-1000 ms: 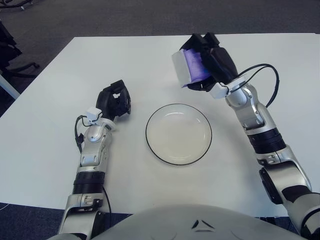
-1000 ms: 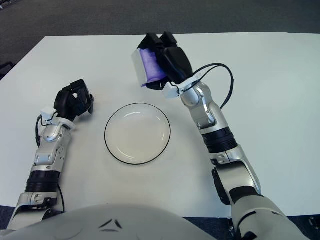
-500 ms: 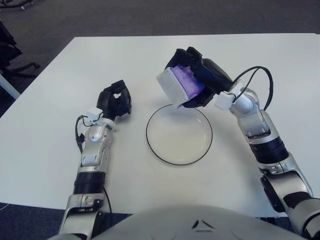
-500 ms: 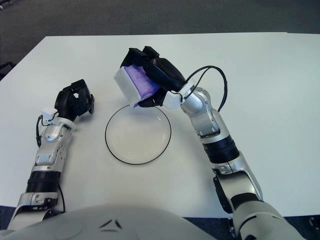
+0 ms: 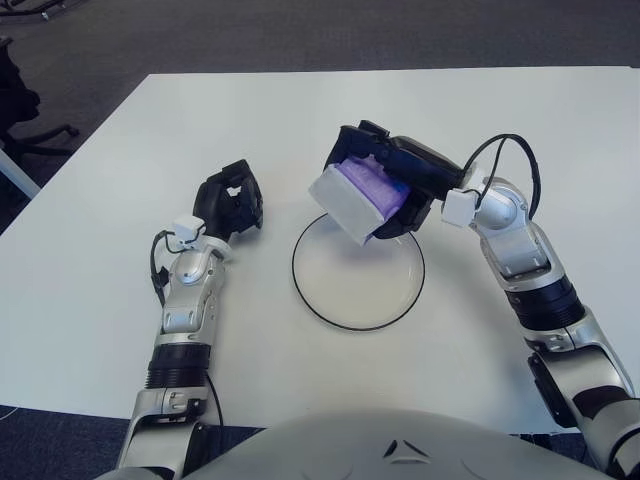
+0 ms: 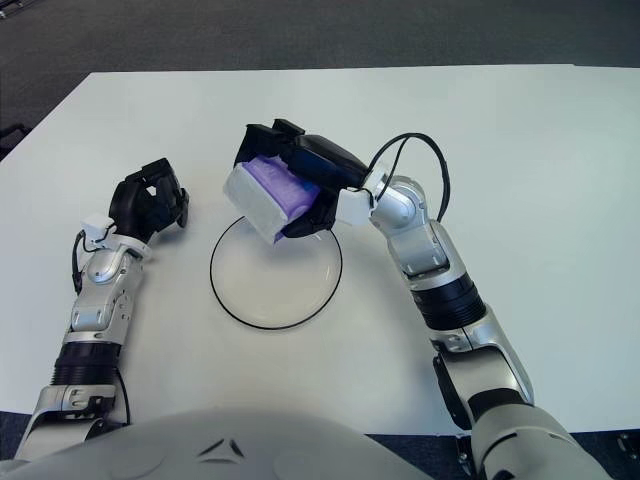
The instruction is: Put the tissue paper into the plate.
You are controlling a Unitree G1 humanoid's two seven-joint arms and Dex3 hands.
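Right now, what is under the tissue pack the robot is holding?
The plate lies under the tissue pack, which the right hand holds above its far rim. The pack hides that bit of rim. The left hand shows left of the plate.

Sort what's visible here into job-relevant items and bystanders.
Job: tissue paper pack, held by the right hand above the plate's far edge; plate.
Bystanders: left hand, showing left of the plate; white table.

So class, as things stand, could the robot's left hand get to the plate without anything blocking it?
Probably yes. The left hand shows just left of the plate with only bare table between. The right hand holds the tissue pack over the plate's far rim, so the near side looks free.
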